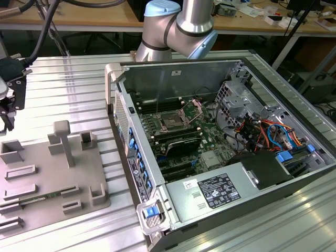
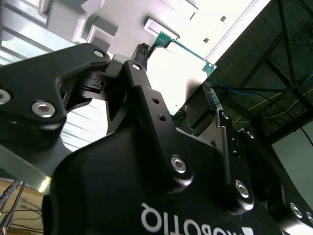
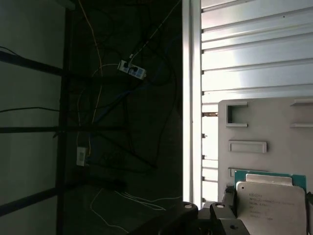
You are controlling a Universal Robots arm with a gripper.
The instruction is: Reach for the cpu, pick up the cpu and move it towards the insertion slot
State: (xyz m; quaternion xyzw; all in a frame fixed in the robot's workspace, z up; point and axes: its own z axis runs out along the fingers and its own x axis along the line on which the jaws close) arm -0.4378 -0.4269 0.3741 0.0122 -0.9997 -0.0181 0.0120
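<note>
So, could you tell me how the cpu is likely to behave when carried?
The cpu is a thin flat plate with a metal top, so probably stiff and light. The fingers seem to pinch only its narrow edges, so it could slip or twist if bumped. Its thin green rim looks fragile.

The cpu [image 3: 271, 208] is showing a pale silver top edged in green in the first wrist view. In the exterior view the black gripper [image 1: 6, 118] is hanging at nine o'clock, and the insertion slot [image 1: 172, 122] is glinting brownish-gold within the green circuit board [image 1: 209, 135].
</note>
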